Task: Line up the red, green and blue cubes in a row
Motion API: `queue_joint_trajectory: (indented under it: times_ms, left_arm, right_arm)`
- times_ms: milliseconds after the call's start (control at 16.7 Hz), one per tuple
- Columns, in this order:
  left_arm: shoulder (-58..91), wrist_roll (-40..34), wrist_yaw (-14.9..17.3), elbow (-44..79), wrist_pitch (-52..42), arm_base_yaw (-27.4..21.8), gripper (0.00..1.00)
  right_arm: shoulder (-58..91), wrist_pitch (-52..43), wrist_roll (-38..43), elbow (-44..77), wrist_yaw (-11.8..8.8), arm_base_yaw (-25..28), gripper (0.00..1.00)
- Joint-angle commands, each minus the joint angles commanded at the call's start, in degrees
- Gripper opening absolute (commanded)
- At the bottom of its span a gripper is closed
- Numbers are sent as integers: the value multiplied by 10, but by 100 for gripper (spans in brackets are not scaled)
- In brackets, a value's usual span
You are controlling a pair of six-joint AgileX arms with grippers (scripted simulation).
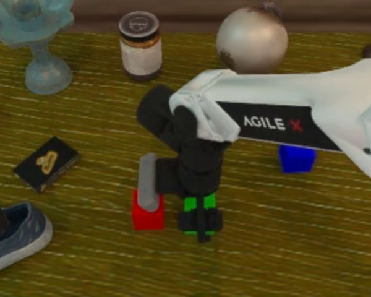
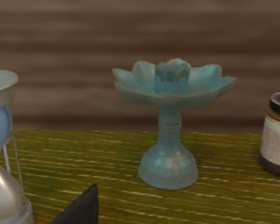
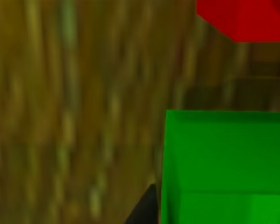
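1. Mostly, my right gripper (image 1: 200, 218) hid the green cube (image 1: 198, 202) beside the red cube (image 1: 148, 213); fingers straddled it, grip unclear.
2. My arm half-covered the blue cube (image 1: 296, 159).

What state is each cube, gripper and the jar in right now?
Green cube: on the table, between the right gripper's fingers, beside the red cube.
Red cube: on the table, free.
Blue cube: on the table, apart, partly under the arm.
Right gripper: around the green cube.
White jar: upright, lid on.
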Motion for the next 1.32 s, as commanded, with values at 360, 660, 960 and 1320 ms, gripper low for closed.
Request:
queue_joint_trajectory:
  times_ms: [360, 660, 960, 1320]
  left_arm:
    - [0, 0, 0, 0, 0, 0, 100]
    - [0, 0, 0, 0, 0, 0, 100]
    - [0, 0, 0, 0, 0, 0, 100]
    - [0, 0, 0, 0, 0, 0, 100]
  right_arm:
    - [0, 0, 0, 0, 0, 0, 100]
    - [0, 0, 0, 0, 0, -1, 100]
    - [-18, -66, -2, 47, 0, 2, 100]
    - [-41, -135, -2, 94, 0, 4, 100]
